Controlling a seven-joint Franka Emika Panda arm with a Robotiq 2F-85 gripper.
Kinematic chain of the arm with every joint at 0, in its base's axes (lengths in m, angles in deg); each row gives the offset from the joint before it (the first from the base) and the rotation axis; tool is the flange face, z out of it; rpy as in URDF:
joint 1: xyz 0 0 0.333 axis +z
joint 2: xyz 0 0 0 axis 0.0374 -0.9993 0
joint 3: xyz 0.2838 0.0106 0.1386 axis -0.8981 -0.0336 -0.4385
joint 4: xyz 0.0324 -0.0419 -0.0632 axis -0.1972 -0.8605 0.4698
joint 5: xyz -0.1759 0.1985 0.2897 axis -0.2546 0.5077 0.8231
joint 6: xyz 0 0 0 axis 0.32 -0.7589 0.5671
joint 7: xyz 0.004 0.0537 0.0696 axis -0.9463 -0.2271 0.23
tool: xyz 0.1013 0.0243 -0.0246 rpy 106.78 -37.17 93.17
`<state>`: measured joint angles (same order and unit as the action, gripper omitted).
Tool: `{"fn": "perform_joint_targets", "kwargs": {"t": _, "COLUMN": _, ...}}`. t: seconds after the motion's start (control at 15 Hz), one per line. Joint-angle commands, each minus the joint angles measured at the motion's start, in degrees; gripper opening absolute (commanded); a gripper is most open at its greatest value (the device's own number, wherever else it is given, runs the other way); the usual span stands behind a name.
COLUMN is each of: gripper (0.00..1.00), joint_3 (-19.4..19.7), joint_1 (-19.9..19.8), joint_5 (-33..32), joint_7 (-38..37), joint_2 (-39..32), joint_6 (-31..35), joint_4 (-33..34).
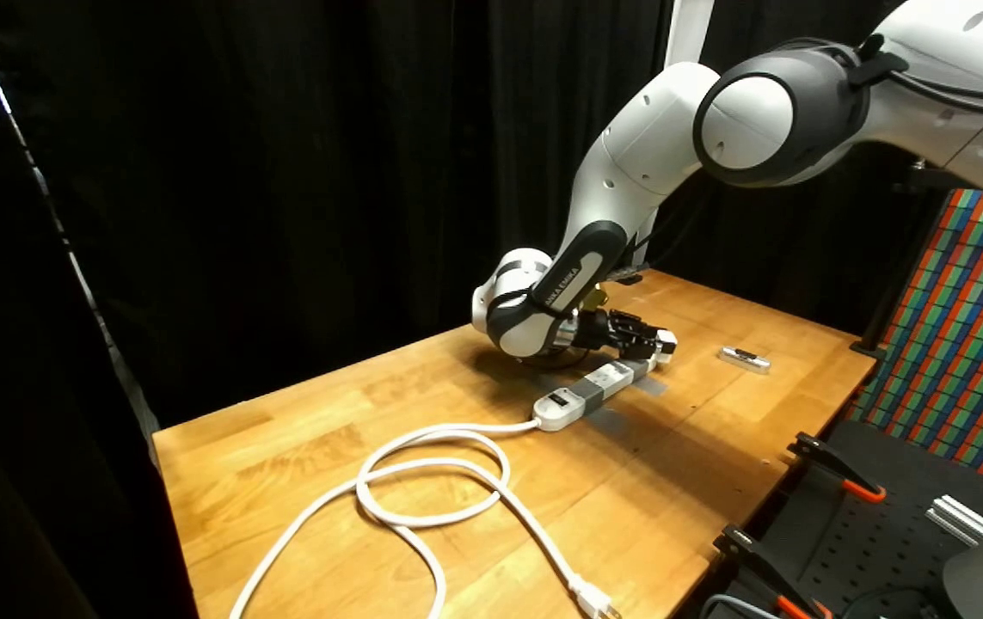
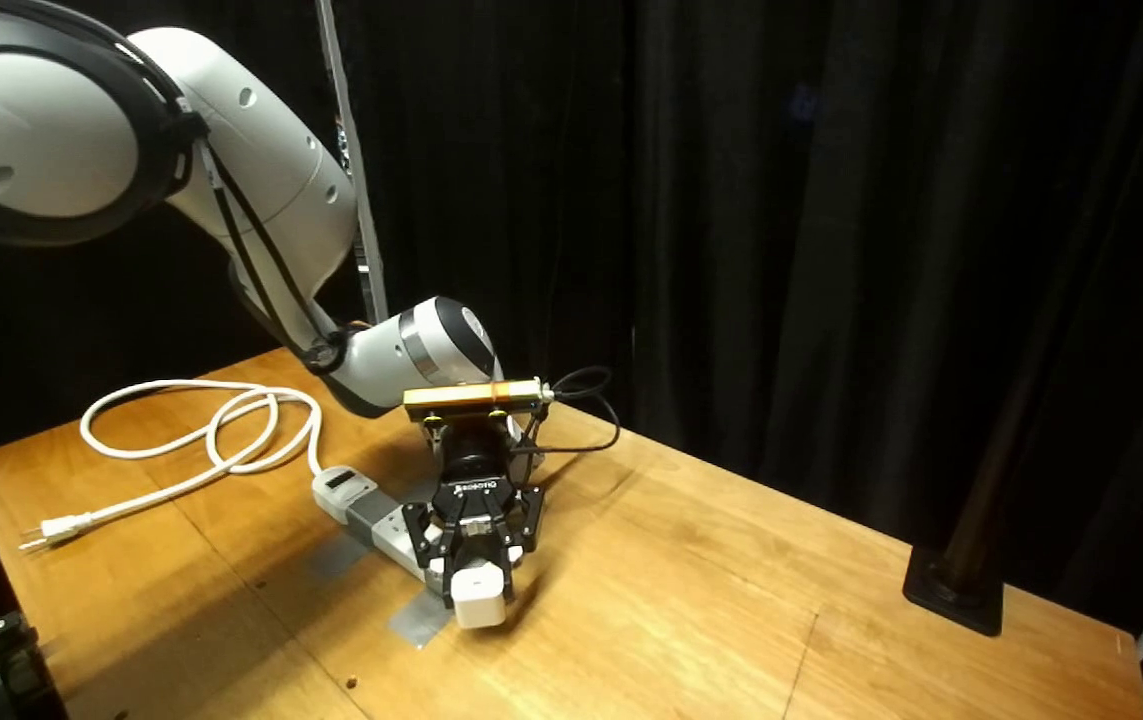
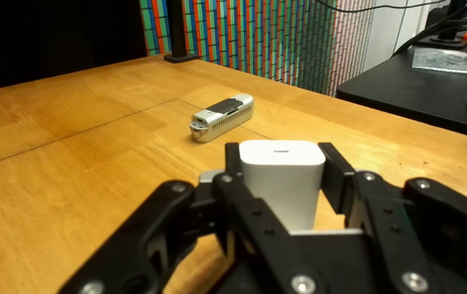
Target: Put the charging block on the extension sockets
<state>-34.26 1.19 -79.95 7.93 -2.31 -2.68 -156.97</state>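
claw (image 3: 281,159) pinching the charging block (image 3: 280,192), held near one end of the extension sockets (image 2: 396,538) in both exterior views; contact between these two cannot be told. farther out, a silver device (image 3: 224,117) on the wooden table (image 3: 53,163); beyond it, a multicoloured surface (image 3: 225,36).

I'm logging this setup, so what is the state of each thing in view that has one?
Gripper, shut on the charging block
Charging block, port facing up; seated or not, cannot tell
Power strip, lying on the table, gray tape across it
Power cable, loosely looped
Cable plug, unplugged
Silver vented device, lying on the table
Clamps, at the table edge; tightness unclear
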Motion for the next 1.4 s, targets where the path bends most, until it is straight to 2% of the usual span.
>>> {"fn": "perform_joint_targets", "kwargs": {"t": 0.0, "gripper": 0.23, "joint_3": -0.4, "joint_1": 0.2, "joint_5": 1.3, "joint_7": -0.1, "joint_2": -2.0, "joint_6": -0.9, "joint_4": 2.2}}
{"fn": "perform_joint_targets", "kwargs": {"t": 0.53, "gripper": 0.23, "joint_3": 2.1, "joint_1": 1.2, "joint_5": -0.2, "joint_7": -2.6, "joint_2": -4.2, "joint_6": -3.8, "joint_4": 6.1}}
{"fn": "perform_joint_targets", "kwargs": {"t": 1.33, "gripper": 0.23, "joint_3": 4.8, "joint_1": 1.2, "joint_5": -0.1, "joint_7": -4.2, "joint_2": -11.0, "joint_6": -10.7, "joint_4": 15.8}}
